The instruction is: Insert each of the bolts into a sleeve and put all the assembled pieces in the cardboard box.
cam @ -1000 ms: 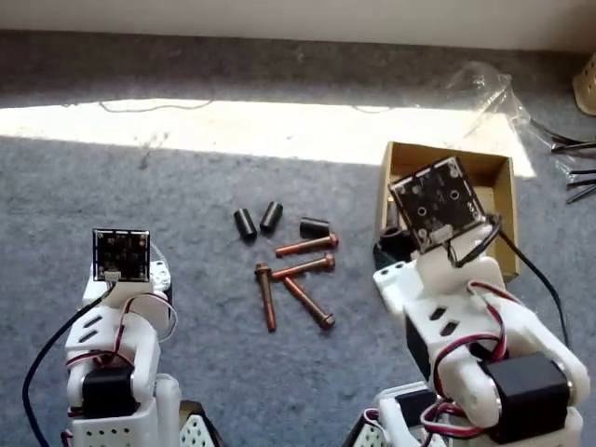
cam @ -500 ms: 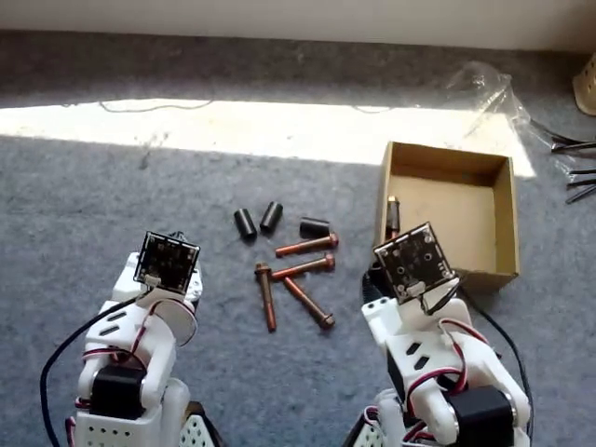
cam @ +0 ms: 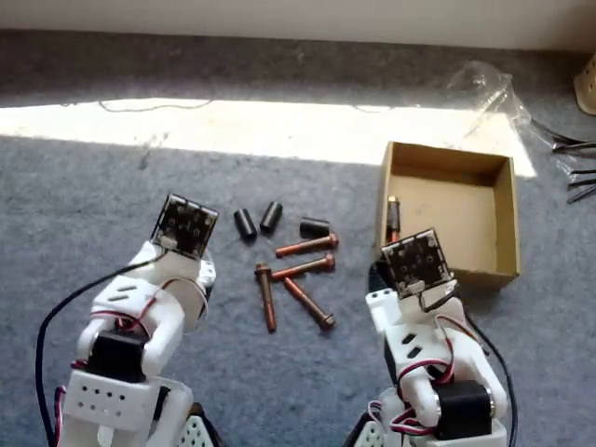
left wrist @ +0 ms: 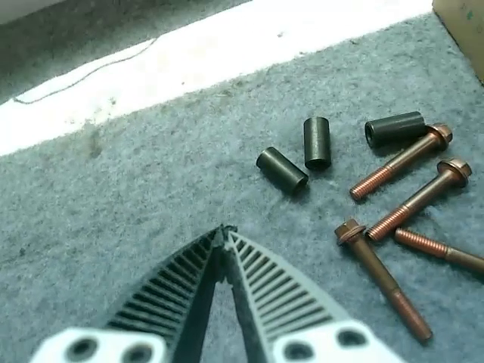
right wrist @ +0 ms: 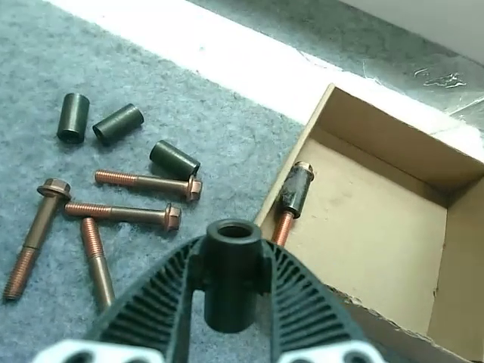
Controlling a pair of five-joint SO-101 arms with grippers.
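On grey carpet [cam: 112, 186]: 4 threaded copper bolts [cam: 303, 267], 3 smooth black cyl. sleeves [cam: 271, 217] at their 12 o'clock. Cardboard box [cam: 448, 160] at 3 o'clock, 1 assembled piece [cam: 392, 216] inside along its wall. Right gripper [right wrist: 229, 253] pinches a 4th sleeve [right wrist: 227, 302]. Left gripper [left wrist: 224, 233]: ribbed jaws pressed together.

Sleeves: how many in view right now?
5. Three loose sleeves on the carpet; one sleeve in the right jaws; one sleeve on the bolt inside the cardboard box. The arms could hide more.
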